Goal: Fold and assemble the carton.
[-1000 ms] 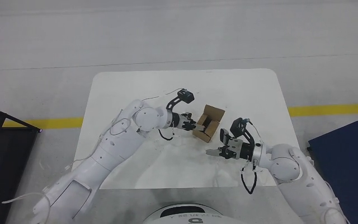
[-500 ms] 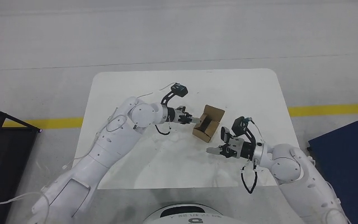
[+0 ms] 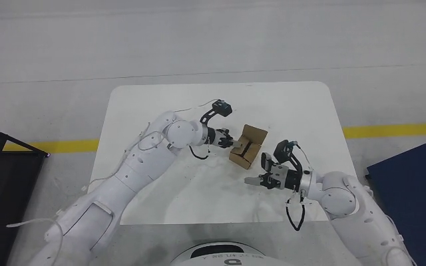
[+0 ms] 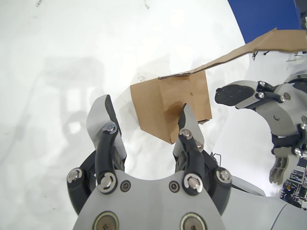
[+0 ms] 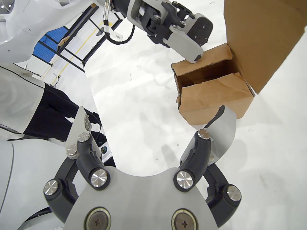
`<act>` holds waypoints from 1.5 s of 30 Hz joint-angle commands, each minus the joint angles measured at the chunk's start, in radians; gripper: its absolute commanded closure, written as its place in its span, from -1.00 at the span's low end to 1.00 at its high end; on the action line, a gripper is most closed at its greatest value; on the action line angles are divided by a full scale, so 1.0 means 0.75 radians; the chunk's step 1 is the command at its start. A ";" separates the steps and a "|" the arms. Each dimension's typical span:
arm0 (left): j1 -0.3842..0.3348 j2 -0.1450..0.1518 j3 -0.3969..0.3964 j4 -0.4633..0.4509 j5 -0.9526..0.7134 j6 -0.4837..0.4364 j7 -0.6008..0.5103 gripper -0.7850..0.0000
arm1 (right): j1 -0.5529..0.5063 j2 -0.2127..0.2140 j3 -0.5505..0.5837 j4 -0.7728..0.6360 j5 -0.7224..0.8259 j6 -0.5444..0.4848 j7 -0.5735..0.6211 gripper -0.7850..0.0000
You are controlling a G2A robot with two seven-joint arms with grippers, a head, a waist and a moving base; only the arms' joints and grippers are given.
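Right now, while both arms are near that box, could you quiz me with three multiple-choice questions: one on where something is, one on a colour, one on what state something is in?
1. Where is the carton?
A) on the floor
B) on the white table, near the left tool and the right tool
C) lifted in the air

2. What colour is the carton?
A) brown
B) white
C) blue

3. How is the carton's top?
A) taped shut
B) crushed flat
C) open, lid flap standing up

Answers: 1 B, it sits on the tabletop with both tools close by. 2 A, it is plain brown cardboard. 3 C, the hollow inside shows beside the raised flap.
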 commanded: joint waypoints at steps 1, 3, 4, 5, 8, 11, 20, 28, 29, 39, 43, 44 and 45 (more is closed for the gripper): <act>-0.015 -0.010 0.018 0.015 -0.005 -0.003 -0.002 0.11 | 0.012 -0.001 -0.016 0.004 -0.003 0.002 0.003 -1.00; -0.030 -0.021 0.036 0.028 -0.011 -0.009 -0.007 0.15 | 0.025 -0.002 -0.031 0.011 -0.005 0.002 0.007 -1.00; -0.038 -0.026 0.045 0.036 -0.012 -0.009 -0.010 0.18 | 0.030 -0.002 -0.038 0.015 -0.004 0.003 0.009 -1.00; -0.044 -0.031 0.053 0.043 -0.012 -0.010 -0.012 0.22 | 0.036 -0.002 -0.044 0.019 -0.004 0.004 0.010 -1.00; -0.064 -0.045 0.076 0.063 -0.007 -0.007 -0.017 0.33 | 0.051 -0.003 -0.055 0.032 -0.003 0.003 0.008 -1.00; -0.083 -0.057 0.100 0.076 0.016 -0.001 -0.018 0.42 | 0.064 -0.003 -0.067 0.044 -0.008 0.005 0.014 -1.00; -0.121 -0.083 0.152 0.066 0.105 0.043 -0.057 1.00 | 0.094 -0.003 -0.095 0.066 -0.009 0.006 0.004 -1.00; -0.099 -0.065 0.117 -0.021 0.186 0.117 -0.103 0.72 | 0.100 -0.001 -0.089 0.069 -0.031 0.009 -0.043 -1.00; -0.090 -0.059 0.104 -0.036 0.191 0.122 -0.104 -0.22 | 0.101 -0.001 -0.084 0.065 -0.043 0.014 -0.057 -1.00; 0.107 0.041 -0.162 -0.128 0.088 0.036 -0.104 -1.00 | 0.095 -0.004 -0.085 0.048 -0.188 0.046 -0.168 -1.00; 0.187 0.079 -0.259 -0.186 0.061 -0.054 -0.115 -1.00 | 0.131 -0.010 -0.101 0.070 -0.204 0.077 -0.204 -1.00; 0.210 0.089 -0.284 -0.201 0.059 -0.080 -0.113 -1.00 | 0.142 -0.011 -0.101 0.073 -0.204 0.082 -0.211 -1.00; 0.229 0.100 -0.311 -0.219 0.077 -0.109 -0.110 -1.00 | 0.152 -0.011 -0.098 0.074 -0.199 0.084 -0.220 -1.00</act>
